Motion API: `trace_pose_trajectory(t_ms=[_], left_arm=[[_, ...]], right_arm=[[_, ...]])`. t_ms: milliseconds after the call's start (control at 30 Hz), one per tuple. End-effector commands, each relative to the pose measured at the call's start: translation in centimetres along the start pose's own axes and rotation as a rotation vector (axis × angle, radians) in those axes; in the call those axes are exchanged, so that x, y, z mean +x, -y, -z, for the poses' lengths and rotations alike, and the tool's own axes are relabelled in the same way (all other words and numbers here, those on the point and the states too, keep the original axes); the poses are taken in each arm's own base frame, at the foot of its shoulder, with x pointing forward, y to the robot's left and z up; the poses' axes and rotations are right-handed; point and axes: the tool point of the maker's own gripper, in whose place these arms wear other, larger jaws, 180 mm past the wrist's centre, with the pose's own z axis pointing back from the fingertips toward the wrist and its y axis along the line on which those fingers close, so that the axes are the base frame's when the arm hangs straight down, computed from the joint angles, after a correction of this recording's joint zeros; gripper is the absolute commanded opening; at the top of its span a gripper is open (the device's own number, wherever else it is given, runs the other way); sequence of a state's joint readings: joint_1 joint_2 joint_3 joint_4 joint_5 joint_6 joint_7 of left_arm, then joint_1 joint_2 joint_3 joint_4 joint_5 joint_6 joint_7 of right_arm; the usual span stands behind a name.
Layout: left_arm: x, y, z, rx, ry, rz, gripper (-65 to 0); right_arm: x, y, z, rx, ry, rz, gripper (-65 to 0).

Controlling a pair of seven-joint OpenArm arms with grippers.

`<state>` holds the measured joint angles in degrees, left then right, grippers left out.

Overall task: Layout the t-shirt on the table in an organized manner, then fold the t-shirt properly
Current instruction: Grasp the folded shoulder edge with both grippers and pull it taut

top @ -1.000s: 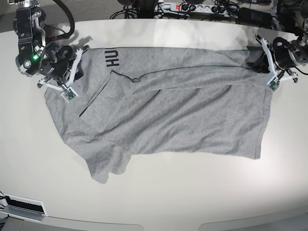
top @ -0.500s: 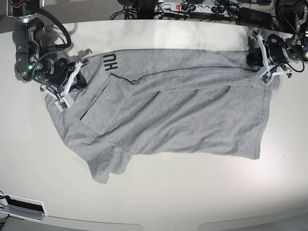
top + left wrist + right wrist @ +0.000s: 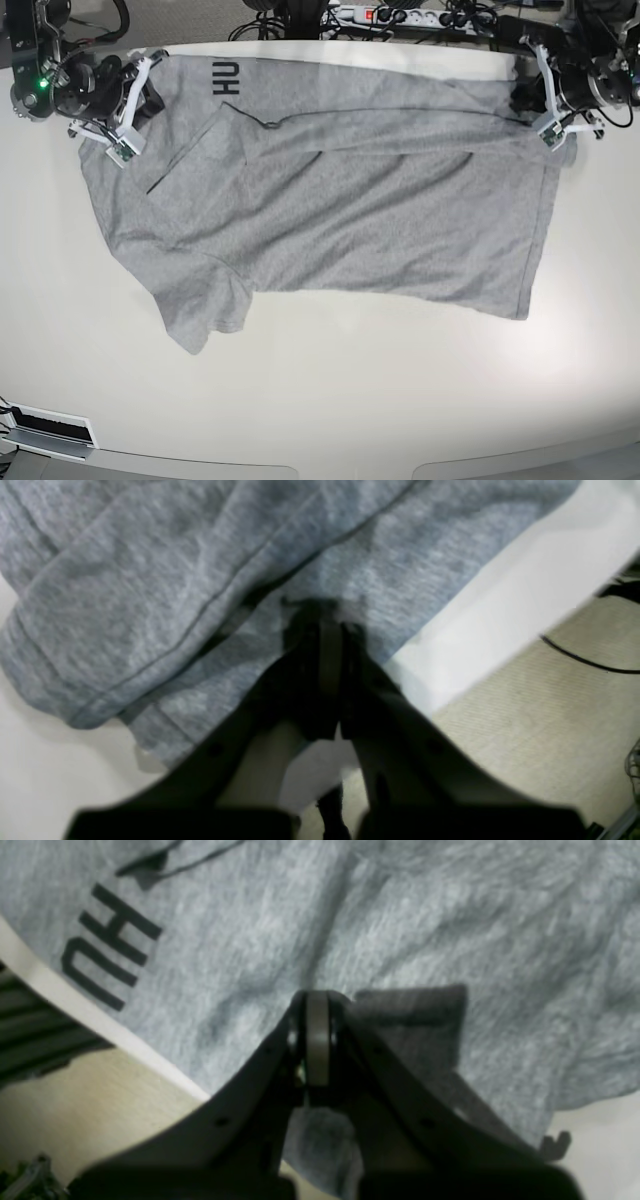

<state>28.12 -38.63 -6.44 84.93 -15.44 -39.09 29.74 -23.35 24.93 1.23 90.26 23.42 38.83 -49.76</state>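
The left gripper (image 3: 330,630) is at two o'clock in the base view, its fingertips together over the shirt's upper corner; the right gripper (image 3: 320,1000), at ten o'clock there, also has its fingertips together, against the grey cloth. Both pinch fabric.

Between and below them the heather-grey short-sleeved t-shirt (image 3: 380,220) spreads across the upper half of the glossy off-white table (image 3: 400,390). Its cloth is layered: a long, wavy dark-edged fold runs from about eleven o'clock toward two o'clock, with a band of fabric above it. Black block letters reading "HU" (image 3: 226,77) stand sideways at eleven o'clock. Soft creases slant across the middle. A rumpled flap droops toward seven o'clock, while the straighter, seamed end reaches four o'clock.
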Motion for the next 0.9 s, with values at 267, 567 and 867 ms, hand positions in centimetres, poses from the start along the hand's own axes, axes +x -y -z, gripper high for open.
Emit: trace_pose_trajectory(t_ms=[267,567,867], left_arm=[[-5.5,1.2,-1.0,-0.033,-0.220,0.020,-65.0],[-5.9,1.3,-2.0,-0.070,-0.250,-0.028,-65.0],[-4.9,1.6,-3.0,-0.061,-0.243,0.034,-65.0]], right_arm=[[-2.6,0.7,-0.3,-0.047,-0.101,0.003,-65.0],[-4.6,1.3,-0.7,-0.079,-0.179,0.043,-65.0],[-5.6,0.9,-0.8,-0.074,-0.209,0.063,-65.0]])
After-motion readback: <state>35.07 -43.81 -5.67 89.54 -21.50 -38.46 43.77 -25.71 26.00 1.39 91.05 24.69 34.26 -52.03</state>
